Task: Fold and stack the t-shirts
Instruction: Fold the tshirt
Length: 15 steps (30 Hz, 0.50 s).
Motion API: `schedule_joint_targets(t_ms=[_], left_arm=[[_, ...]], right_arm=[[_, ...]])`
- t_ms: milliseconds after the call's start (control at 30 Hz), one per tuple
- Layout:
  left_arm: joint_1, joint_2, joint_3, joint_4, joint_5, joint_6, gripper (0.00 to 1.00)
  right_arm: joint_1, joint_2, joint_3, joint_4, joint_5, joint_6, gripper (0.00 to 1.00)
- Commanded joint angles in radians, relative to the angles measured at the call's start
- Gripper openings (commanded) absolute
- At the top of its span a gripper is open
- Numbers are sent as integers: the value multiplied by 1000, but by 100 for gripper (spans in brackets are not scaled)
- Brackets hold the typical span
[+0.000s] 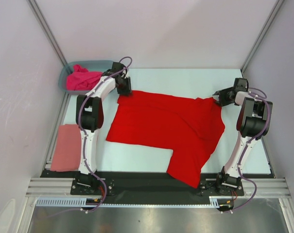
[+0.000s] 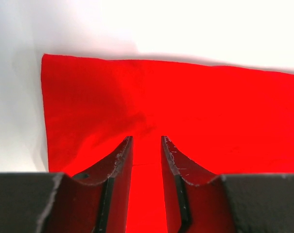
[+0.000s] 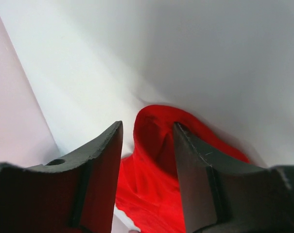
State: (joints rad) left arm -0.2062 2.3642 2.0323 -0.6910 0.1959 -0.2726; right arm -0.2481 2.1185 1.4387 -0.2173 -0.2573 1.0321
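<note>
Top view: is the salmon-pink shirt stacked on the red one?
No, the salmon-pink shirt lies alone at the far left, clear of the spread red shirt.

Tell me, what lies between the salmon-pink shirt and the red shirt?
In the top view, the left arm rises between the salmon-pink shirt and the red shirt; apart from it, only bare table shows there.

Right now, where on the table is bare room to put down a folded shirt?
Far strip of table behind the red shirt; near strip between it and the black rail. Crowded left: salmon shirt, tub.
</note>
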Motion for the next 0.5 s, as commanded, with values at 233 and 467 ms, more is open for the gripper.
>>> schedule_joint_targets(t_ms=[233, 467], left_arm=[[10, 76, 62, -57, -35, -27, 34], [19, 112, 57, -77, -53, -30, 33]], right_arm=[[-8, 6, -17, -45, 151, 75, 42], [-19, 11, -18, -37, 271, 17, 44]])
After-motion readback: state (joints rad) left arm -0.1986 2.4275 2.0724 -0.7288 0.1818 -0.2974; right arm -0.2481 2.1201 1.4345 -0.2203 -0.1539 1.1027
